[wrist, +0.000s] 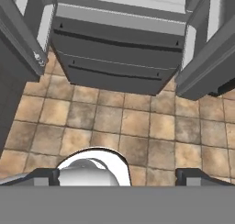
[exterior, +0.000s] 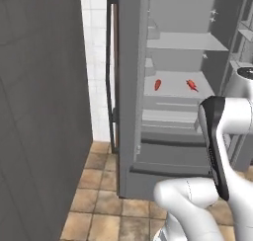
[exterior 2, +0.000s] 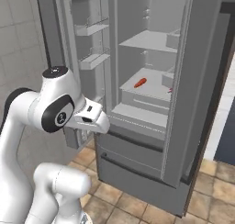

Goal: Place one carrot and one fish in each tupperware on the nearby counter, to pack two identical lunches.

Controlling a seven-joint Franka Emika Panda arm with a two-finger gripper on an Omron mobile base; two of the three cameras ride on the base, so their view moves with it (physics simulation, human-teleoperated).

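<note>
Standing w/ both doors open, the fridge (exterior: pixel 173 87) has 2 small red-orange things on a middle shelf: a carrot (exterior: pixel 157 84) on the left and, well apart, another red one (exterior: pixel 191 85), too small to name. The gripper (wrist: pixel 118 175) points at the floor tiles (wrist: pixel 133 122), jaws wide apart, holding nothing.

Carrot (exterior 2: pixel 170 90) perhaps, behind fridge door (exterior 2: pixel 188 94).

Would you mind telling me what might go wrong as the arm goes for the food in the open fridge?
The small red things lie deep on a middle shelf, so the arm may clip the open doors. The open gripper faces the floor and needs a large reorientation.
</note>
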